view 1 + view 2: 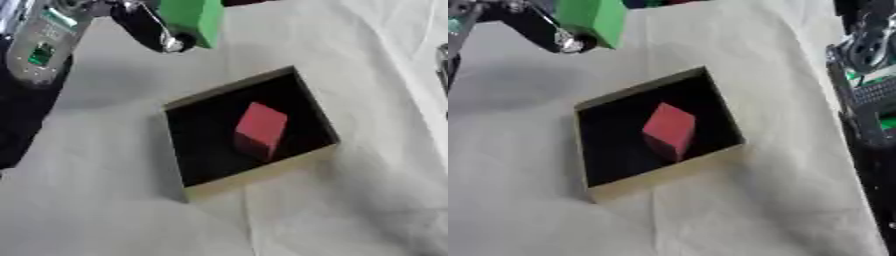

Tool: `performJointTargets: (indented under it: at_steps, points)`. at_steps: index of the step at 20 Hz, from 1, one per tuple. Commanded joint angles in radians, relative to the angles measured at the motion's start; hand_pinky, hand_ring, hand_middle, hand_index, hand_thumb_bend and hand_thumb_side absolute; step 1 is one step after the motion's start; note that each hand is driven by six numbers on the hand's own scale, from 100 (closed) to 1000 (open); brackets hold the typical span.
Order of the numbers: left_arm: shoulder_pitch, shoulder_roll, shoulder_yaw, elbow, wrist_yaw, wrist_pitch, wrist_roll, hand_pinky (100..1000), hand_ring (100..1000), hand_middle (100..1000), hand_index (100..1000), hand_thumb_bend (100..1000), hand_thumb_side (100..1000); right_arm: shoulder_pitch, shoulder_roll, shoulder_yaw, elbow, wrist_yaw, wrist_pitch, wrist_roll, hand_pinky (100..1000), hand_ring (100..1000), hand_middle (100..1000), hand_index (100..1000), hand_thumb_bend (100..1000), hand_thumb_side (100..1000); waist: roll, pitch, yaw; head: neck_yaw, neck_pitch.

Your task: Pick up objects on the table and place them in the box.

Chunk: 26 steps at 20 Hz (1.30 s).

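A green block point(194, 19) hangs in the air beyond the box's far left corner, at the top of the view. My left hand point(157, 31) comes in from the upper left and is shut on it, with black fingers curled against its left side. A cardboard box point(262, 174) with a dark inside sits in the middle of the table. A red block point(260, 130) lies tilted inside it. My right hand point(866, 60) shows at the right edge, black with silver parts, well apart from the box.
A pale cloth point(105, 210) with a few creases covers the table on every side of the box. My left forearm point(42, 45), silver with a green mark, crosses the upper left corner.
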Motion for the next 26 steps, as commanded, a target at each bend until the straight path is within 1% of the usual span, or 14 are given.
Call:
performJointTargets:
  at_steps: [1,3,5,10,14,20,26]
  points:
    - [0.004,0.043,-0.037,-0.082,0.025,0.064,0.040,589,470,454,659,100,142,-0.012,-0.009,-0.008,-0.024,0.009,-0.002,0.001,822,772,769,980,100,1000,-0.006,-0.031,0.004,-0.008,0.009]
    - [0.012,0.043,-0.069,-0.086,0.044,0.069,0.071,589,472,456,660,100,145,-0.008,-0.008,-0.010,-0.025,0.009,-0.002,0.000,822,772,768,980,100,1000,-0.009,-0.032,0.007,-0.011,0.012]
    - [0.016,0.045,-0.103,-0.087,0.063,0.057,0.082,590,475,460,661,100,149,-0.006,-0.009,-0.013,-0.026,0.009,-0.001,-0.003,822,771,768,980,100,1000,-0.011,-0.033,0.011,-0.018,0.016]
    - [0.028,0.050,-0.165,-0.088,0.090,0.030,0.059,593,492,469,664,100,164,-0.004,-0.005,-0.012,-0.030,0.009,-0.002,-0.004,822,771,768,980,100,1000,-0.013,-0.033,0.019,-0.026,0.020]
    - [0.051,0.042,-0.185,-0.088,0.089,0.037,0.037,593,495,471,664,100,171,0.000,-0.001,-0.013,-0.035,0.007,-0.003,-0.004,822,771,768,980,100,1000,-0.014,-0.033,0.023,-0.025,0.020]
    - [0.088,0.027,-0.217,-0.088,0.048,0.050,-0.013,598,506,480,673,100,178,0.004,0.003,-0.015,-0.043,0.003,-0.003,-0.006,822,771,768,980,100,1000,-0.018,-0.032,0.020,-0.023,0.019]
    - [0.110,0.010,-0.225,-0.088,-0.002,0.058,-0.030,601,508,482,676,100,181,0.009,0.004,-0.016,-0.047,-0.001,-0.002,-0.007,822,771,768,980,100,1000,-0.018,-0.031,0.019,-0.021,0.018]
